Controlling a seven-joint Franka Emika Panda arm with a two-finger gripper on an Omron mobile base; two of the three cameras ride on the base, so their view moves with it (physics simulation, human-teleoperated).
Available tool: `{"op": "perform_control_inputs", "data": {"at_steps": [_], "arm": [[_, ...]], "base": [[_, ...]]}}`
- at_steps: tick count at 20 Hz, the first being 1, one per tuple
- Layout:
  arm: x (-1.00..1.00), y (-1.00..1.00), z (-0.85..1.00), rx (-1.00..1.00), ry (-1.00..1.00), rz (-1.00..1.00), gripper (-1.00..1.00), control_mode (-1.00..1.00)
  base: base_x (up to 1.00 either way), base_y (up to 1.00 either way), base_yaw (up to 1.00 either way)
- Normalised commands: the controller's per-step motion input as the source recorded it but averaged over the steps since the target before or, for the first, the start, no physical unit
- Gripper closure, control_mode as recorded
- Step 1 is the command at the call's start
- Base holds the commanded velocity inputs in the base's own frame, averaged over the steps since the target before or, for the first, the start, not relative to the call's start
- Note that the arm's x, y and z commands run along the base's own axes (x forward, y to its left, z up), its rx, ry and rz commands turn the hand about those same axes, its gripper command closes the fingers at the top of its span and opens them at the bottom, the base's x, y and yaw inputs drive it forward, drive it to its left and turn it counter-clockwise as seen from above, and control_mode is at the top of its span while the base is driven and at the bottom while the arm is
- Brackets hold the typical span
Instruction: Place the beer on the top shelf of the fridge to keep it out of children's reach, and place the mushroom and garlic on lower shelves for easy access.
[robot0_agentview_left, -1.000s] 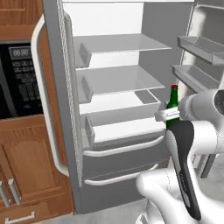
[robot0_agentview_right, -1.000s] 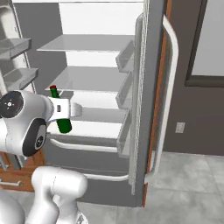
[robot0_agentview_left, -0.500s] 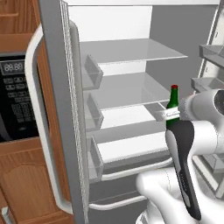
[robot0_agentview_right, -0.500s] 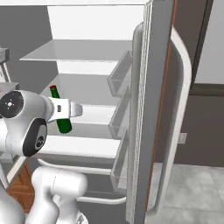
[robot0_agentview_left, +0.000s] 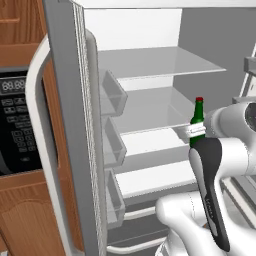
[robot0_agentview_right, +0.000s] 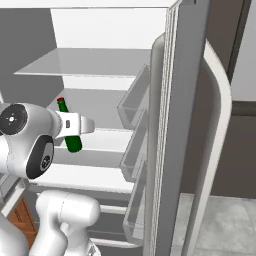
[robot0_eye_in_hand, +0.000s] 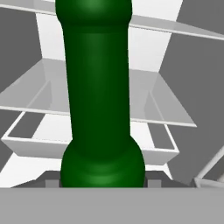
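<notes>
The beer (robot0_agentview_left: 197, 117), a dark green bottle with a red cap, is held nearly upright in front of the open fridge (robot0_agentview_left: 65, 100). My gripper (robot0_agentview_left: 196, 132) is shut on its body. In the right base view the beer (robot0_agentview_right: 74, 144) leans slightly and the gripper (robot0_agentview_right: 70, 127) crosses its middle. In the hand view the beer (robot0_eye_in_hand: 98, 100) stands close up between the jaws. The top shelf (robot0_agentview_left: 160, 60) lies above and beyond the cap. Lower shelves (robot0_agentview_left: 150, 107) sit behind the bottle at about its height. The mushroom and the garlic are out of view.
The fridge's open door (robot0_agentview_right: 185, 125) with its long handle (robot0_agentview_right: 220, 120) and clear bins (robot0_agentview_right: 135, 100) stands at the right. A second open door (robot0_agentview_left: 75, 150) with bins stands at the left, beside a black oven (robot0_agentview_left: 15, 125) set in wood cabinets. A white drawer (robot0_agentview_left: 155, 180) sits under the shelves.
The whole picture has shifted and the fridge looks larger: the base has driven closer. The beer stays in the gripper, at the same place relative to the arm.
</notes>
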Motion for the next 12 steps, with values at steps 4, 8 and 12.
{"op": "perform_control_inputs", "data": {"at_steps": [4,8,12], "arm": [[0.00,0.00,0.00,0.00,0.00,0.00,1.00,1.00],[0.00,0.00,0.00,0.00,0.00,0.00,1.00,1.00],[0.00,0.00,0.00,0.00,0.00,0.00,1.00,1.00]], "base": [[0.23,0.00,0.12],[0.11,-0.05,0.17],[0.06,-0.01,0.19]]}}
